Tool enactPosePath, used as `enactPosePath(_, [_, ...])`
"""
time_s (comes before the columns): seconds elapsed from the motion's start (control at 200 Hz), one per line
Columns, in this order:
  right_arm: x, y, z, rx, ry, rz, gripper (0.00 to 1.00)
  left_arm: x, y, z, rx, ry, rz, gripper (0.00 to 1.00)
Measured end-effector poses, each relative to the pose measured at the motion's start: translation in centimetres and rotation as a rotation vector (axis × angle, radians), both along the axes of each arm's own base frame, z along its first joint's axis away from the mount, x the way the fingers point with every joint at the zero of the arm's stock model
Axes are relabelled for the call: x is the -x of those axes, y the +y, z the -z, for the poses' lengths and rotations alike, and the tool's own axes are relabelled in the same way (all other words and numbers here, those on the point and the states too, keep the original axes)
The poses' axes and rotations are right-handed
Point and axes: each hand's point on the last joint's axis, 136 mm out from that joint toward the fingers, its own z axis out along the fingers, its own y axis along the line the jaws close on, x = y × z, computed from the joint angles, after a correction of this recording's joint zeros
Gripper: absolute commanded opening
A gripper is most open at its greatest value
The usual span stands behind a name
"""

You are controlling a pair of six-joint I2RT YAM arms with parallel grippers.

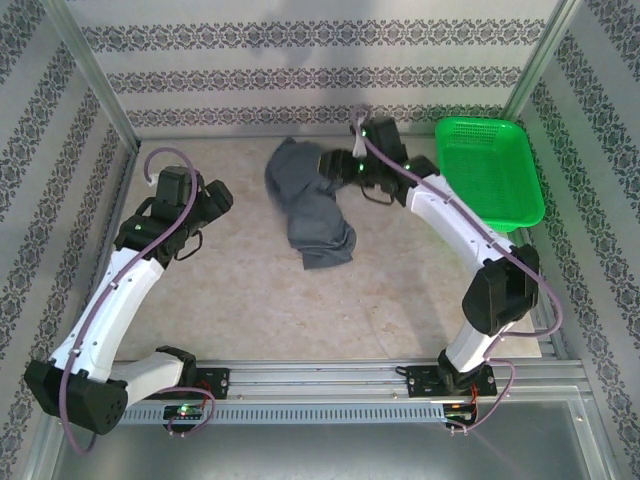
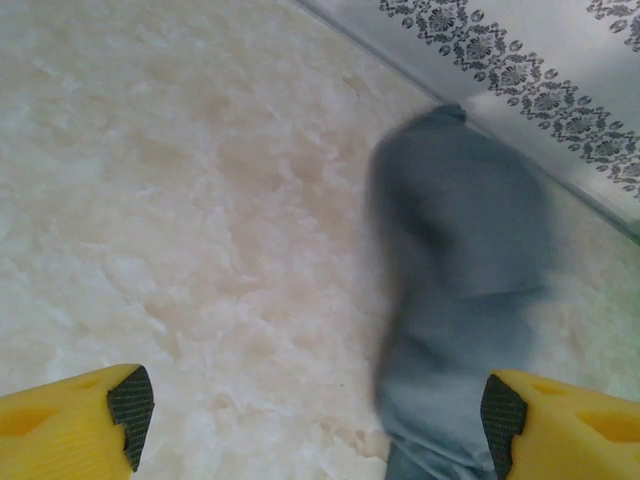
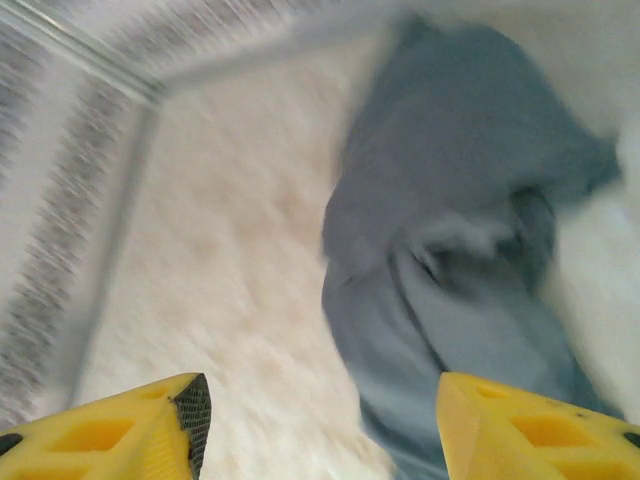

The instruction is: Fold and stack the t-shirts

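Looking down from above, you have the pale marbled tabletop [image 1: 250,300] spanning the cell between patterned walls. On its far middle lies the slate-grey t-shirt [image 1: 305,205], bunched into a crumpled, twisted heap rather than spread flat. It is well apart from the green basket [image 1: 490,170], which sits at the far right corner. Your right hand [image 1: 340,165] reaches in at the heap's far right edge, between shirt and basket. Its blurred wrist camera shows the yellow fingers [image 3: 170,430] parted wide and gripping nothing, with the cloth lying ahead of and below them. Your left hand [image 1: 215,200] hovers over bare tabletop left of the shirt, apart from it. Its fingers [image 2: 110,415] also stand wide open, with the shirt ahead toward the right finger.
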Motion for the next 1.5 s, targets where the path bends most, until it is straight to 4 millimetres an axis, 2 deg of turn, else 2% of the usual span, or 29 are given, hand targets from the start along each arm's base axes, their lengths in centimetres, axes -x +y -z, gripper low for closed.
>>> enactPosePath(0.075, [2.2,-1.9,3.1,0.049,0.079,0.036,0.57,0.2,-0.5,1.4,0.018,0.036,0.022,0.82])
enactPosePath(0.205, [5.2,-3.9,5.8,0.084,0.141,0.09,0.56,-0.3,-2.4,5.5,0.081,0.145,0.075,0.78])
enactPosePath(0.305, [7.3,-2.9,8.9,0.114,0.219,0.074,0.55,-1.6,-4.4,8.8,0.155,0.228,0.108,0.72])
enactPosePath(0.455, [9.8,-0.6,15.6,0.174,0.394,0.041,0.49,-4.1,-7.1,12.6,0.273,0.292,0.138,0.67])
enactPosePath(0.545, [10.3,-0.6,19.1,0.211,0.485,0.062,0.37,-5.3,-8.2,14.5,0.318,0.325,0.146,0.66])
enactPosePath(0.655, [10.8,-1.0,22.3,0.259,0.569,0.079,0.0,-6.4,-8.9,15.6,0.349,0.347,0.148,0.66])
enactPosePath(0.689, [10.8,-1.2,22.9,0.275,0.584,0.087,0.0,-6.8,-9.1,15.7,0.356,0.347,0.15,0.66])
enactPosePath(0.769, [10.3,-1.8,22.5,0.291,0.574,0.112,0.0,-7.7,-9.6,15.2,0.368,0.328,0.161,0.66])
enactPosePath(0.839, [10.4,-3.7,22.0,0.331,0.569,0.153,0.0,-8.3,-9.8,14.4,0.373,0.308,0.168,0.66])
enactPosePath(0.904, [11.0,-6.5,20.9,0.364,0.562,0.208,0.0,-8.8,-9.8,13.6,0.374,0.288,0.171,0.67])
enactPosePath(1.064, [13.6,-15.4,17.3,0.38,0.534,0.391,0.0,-10.5,-10.2,12.7,0.366,0.259,0.183,0.66])
enactPosePath(1.139, [14.5,-17.4,16.1,0.377,0.517,0.429,0.0,-11.8,-10.4,12.8,0.345,0.252,0.198,0.59])
enactPosePath(1.179, [14.7,-17.4,15.7,0.376,0.508,0.421,0.0,-12.7,-10.6,12.9,0.328,0.249,0.209,0.54])
enactPosePath(1.244, [14.7,-16.5,15.6,0.381,0.501,0.375,0.0,-14.4,-10.9,13.2,0.285,0.241,0.236,0.5])
enactPosePath(1.379, [14.2,-13.2,16.1,0.388,0.505,0.264,0.34,-17.7,-11.6,14.6,0.149,0.238,0.295,0.49])
enactPosePath(1.499, [14.0,-11.6,16.0,0.36,0.503,0.218,0.41,-18.3,-12.5,17.0,0.028,0.267,0.37,0.58])
